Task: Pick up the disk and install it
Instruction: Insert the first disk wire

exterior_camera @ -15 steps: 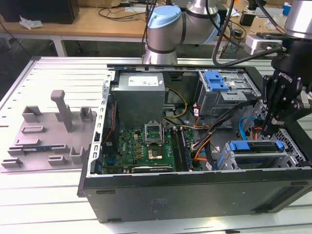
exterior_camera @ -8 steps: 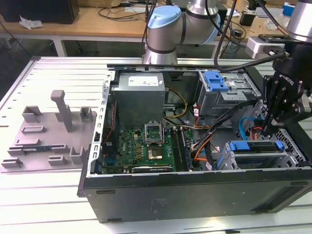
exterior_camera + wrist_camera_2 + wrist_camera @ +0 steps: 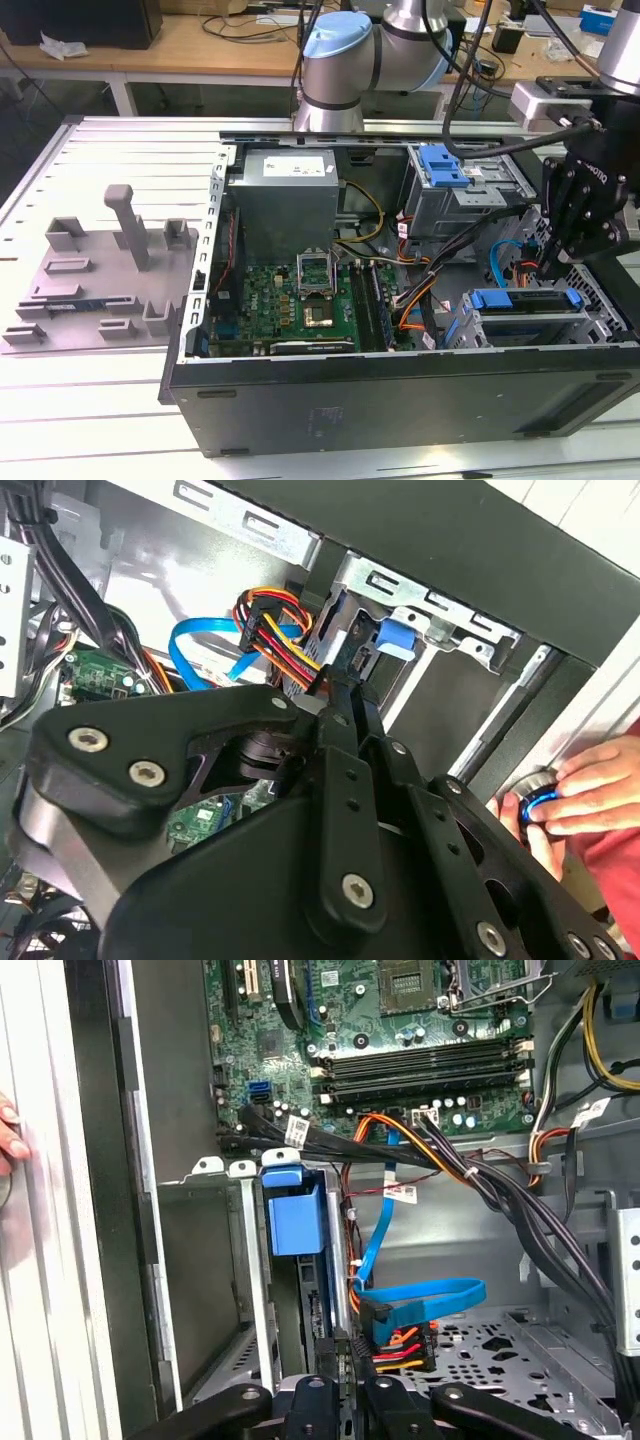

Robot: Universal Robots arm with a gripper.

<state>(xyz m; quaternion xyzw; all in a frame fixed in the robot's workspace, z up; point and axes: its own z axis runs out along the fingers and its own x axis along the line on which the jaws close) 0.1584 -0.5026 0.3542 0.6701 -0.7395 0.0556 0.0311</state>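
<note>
The disk (image 3: 522,301), silver-grey with a blue plastic frame, sits in the drive bay at the front corner of the open computer case (image 3: 400,395), on the exterior view's right. In the first wrist view the disk (image 3: 296,1216) stands edge-on in its metal slot, with orange and blue cables plugged in beside it. My black gripper (image 3: 549,268) hangs just above the disk's rear edge, its fingers drawn together on something narrow between them. Both wrist views show the gripper (image 3: 345,692) (image 3: 348,1360) tapering toward the bay, where the disk's blue frame (image 3: 397,638) shows.
A grey power supply (image 3: 285,195) and green motherboard (image 3: 300,290) fill the case's middle. An upper drive cage with a blue caddy (image 3: 445,165) stands behind. Cable bundles (image 3: 420,290) cross near the bay. A grey fixture plate (image 3: 100,270) lies left. A person's hand (image 3: 585,785) is beside the case.
</note>
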